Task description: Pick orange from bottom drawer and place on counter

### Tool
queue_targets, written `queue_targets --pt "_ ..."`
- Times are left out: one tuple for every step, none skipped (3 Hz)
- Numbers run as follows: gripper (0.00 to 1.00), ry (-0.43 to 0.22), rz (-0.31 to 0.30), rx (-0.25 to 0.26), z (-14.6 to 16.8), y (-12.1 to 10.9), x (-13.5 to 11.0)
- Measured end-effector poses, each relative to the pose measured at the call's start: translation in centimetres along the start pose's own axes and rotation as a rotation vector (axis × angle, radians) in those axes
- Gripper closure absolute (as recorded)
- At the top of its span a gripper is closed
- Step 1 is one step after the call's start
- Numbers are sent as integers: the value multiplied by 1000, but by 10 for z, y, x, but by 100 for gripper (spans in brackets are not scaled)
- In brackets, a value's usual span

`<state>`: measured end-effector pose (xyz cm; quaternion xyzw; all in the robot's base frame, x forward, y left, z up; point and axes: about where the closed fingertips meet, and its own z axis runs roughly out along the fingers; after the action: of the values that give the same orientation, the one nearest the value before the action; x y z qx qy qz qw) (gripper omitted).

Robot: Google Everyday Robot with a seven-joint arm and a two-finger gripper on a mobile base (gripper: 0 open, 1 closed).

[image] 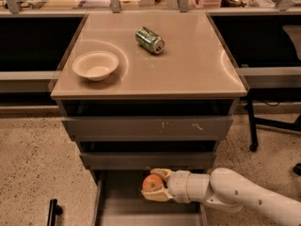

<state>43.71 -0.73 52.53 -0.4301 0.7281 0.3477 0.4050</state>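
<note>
The robot's arm [244, 197], smooth glossy white tubular segments with a ringed wrist collar, ends in a gripper [154, 184] with pale cream fingers [160, 173], seemingly rubbery, over the bottom drawer [120, 199].

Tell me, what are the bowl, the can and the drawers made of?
Bowl: matte off-white, likely paper or foam. Can: shiny green with silvery end, so thin metal. Drawers: flat grey with scuffs, probably painted metal. The gripper, in the bottom drawer, has its jaws around the orange.
</note>
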Motion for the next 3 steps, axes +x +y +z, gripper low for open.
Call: queue_targets --pt "100 28 -28 -2 -5 6 -15" --pt "100 123 -67 -66 5 52 -60" --pt "100 205 -112 -106 2 90 -112"
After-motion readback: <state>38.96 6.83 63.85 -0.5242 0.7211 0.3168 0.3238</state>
